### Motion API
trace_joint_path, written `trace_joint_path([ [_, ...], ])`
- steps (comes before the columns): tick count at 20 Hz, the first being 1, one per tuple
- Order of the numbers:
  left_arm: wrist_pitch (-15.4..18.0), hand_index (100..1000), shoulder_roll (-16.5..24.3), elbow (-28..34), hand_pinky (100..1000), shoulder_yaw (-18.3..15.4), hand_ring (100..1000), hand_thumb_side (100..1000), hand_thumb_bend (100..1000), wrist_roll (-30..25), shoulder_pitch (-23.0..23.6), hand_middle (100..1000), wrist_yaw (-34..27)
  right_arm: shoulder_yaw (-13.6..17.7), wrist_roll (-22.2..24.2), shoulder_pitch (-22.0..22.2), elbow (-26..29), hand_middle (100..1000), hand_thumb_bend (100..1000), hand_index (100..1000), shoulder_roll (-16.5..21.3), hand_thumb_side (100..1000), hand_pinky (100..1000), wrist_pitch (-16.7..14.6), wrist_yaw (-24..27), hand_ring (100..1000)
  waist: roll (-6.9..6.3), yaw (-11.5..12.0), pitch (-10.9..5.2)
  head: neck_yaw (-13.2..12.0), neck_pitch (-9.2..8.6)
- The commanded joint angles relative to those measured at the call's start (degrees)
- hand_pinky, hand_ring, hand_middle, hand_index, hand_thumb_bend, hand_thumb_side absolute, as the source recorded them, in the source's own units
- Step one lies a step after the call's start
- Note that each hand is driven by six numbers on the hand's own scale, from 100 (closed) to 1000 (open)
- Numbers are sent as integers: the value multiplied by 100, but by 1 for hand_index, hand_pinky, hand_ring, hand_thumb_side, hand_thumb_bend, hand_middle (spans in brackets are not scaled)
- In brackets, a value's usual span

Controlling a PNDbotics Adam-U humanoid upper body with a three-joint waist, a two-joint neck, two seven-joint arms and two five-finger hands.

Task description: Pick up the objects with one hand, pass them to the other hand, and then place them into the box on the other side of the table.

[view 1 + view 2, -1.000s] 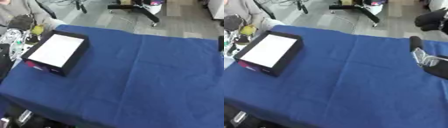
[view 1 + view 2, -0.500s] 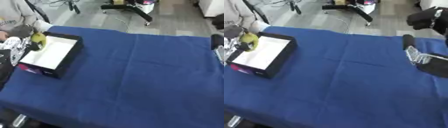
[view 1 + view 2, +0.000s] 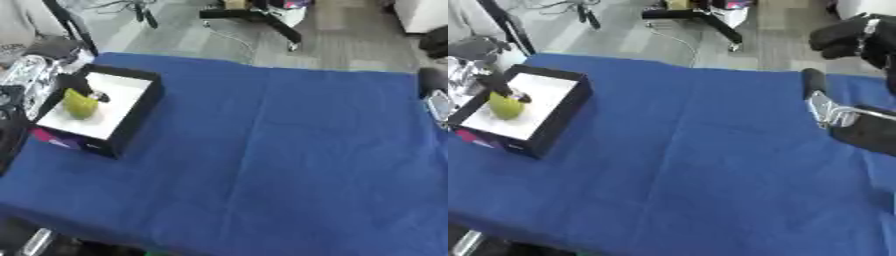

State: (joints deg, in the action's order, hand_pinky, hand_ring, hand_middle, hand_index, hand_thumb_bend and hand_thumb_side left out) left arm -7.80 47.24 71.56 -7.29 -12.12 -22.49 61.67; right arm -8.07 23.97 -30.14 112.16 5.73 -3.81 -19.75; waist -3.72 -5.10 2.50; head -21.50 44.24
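Note:
A black box (image 3: 131, 112) with a white inside stands at the table's left side. A yellow-green object (image 3: 80, 104) sits inside it. My left hand (image 3: 499, 86) reaches in from the left edge, and a dark finger (image 3: 97, 95) and the thumb curl on the object's top. The rest of that hand is silver and partly cut off. At the right edge my right hand (image 3: 829, 111) rests open with a finger (image 3: 813, 82) pointing up, holding nothing.
A blue cloth (image 3: 271, 160) covers the whole table. Off the far edge are a grey floor and a chair base (image 3: 254, 17). The black shape (image 3: 855, 37) at the upper right is part of my right hand.
The view has shifted. My left hand has carried the yellow-green object from the box's far left rim down into the box. The right hand stays by the right edge.

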Motion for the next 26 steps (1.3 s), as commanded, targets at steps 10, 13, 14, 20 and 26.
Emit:
trace_joint_path([
  [10,282,820,-1030,3367,797,-211,632,425,835,1534,356,643,-3100,675,-482,-308,-936,681,198,750,588,172,735,-66,-315,749,229,105,-35,1765,-12],
  [13,391,808,-1359,3618,788,-81,615,419,825,1627,395,626,-3602,832,-676,-380,-1387,699,213,766,827,176,742,-178,-458,744,308,105,-16,2347,-12],
  [14,459,804,-1554,3718,785,33,609,418,817,1619,410,621,-3787,906,-750,-413,-1586,727,239,790,981,192,750,-218,-515,752,342,113,-6,2658,-12],
  [20,644,791,-2346,3958,778,491,592,419,811,1352,573,604,-4275,1138,-901,-648,-2808,829,342,872,1638,269,786,-573,-657,826,427,184,12,3637,-12],
  [26,705,782,-2848,3869,774,700,581,420,809,1175,746,592,-4388,1160,-448,-1075,-4247,912,478,939,2145,387,834,-944,-719,909,440,256,-43,3962,-12],
])
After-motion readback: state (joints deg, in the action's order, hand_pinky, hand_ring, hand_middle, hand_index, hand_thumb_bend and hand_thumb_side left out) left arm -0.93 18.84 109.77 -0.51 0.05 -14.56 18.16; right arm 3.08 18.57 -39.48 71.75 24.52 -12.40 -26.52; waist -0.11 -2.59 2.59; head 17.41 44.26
